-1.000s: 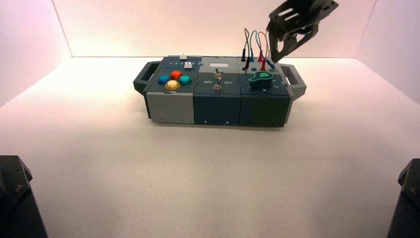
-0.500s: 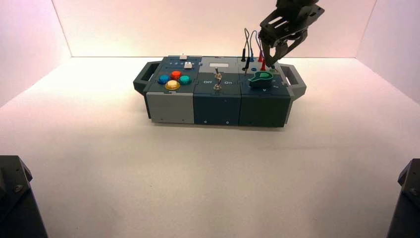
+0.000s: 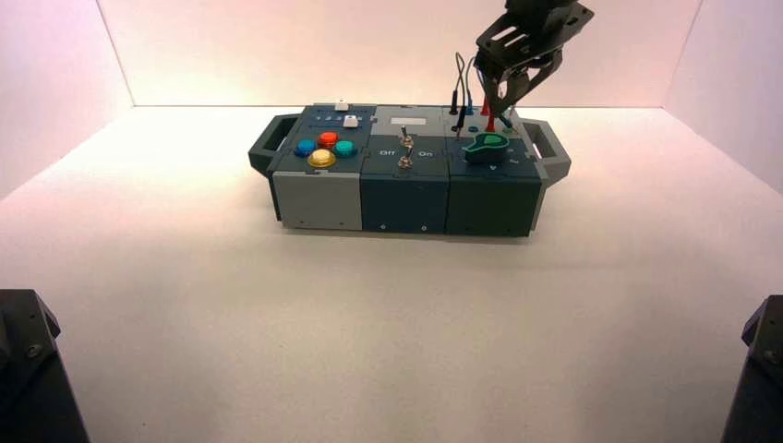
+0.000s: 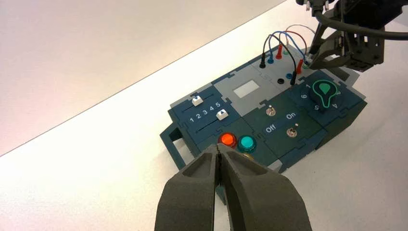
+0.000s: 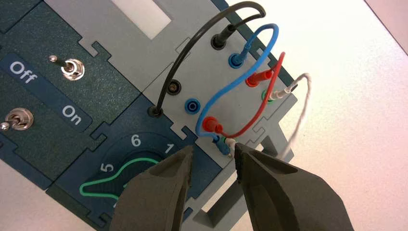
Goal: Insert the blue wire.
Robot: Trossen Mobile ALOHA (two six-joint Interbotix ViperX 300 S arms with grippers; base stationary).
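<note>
In the high view, the right gripper hangs over the box's far right corner, with the green-rimmed knob on its near side. In the left wrist view, the left gripper is pressed together, while the right one reaches in beside the wires. In the right wrist view the right gripper's fingers stand spread — the blue wire arches just ahead of them, one plug in a blue socket, its loose plug near the gap, beside the white plug.

Bright light washes the pale, smooth tabletop, strongest at far left. A soft shadow edges the dark, boxy console's near side.
</note>
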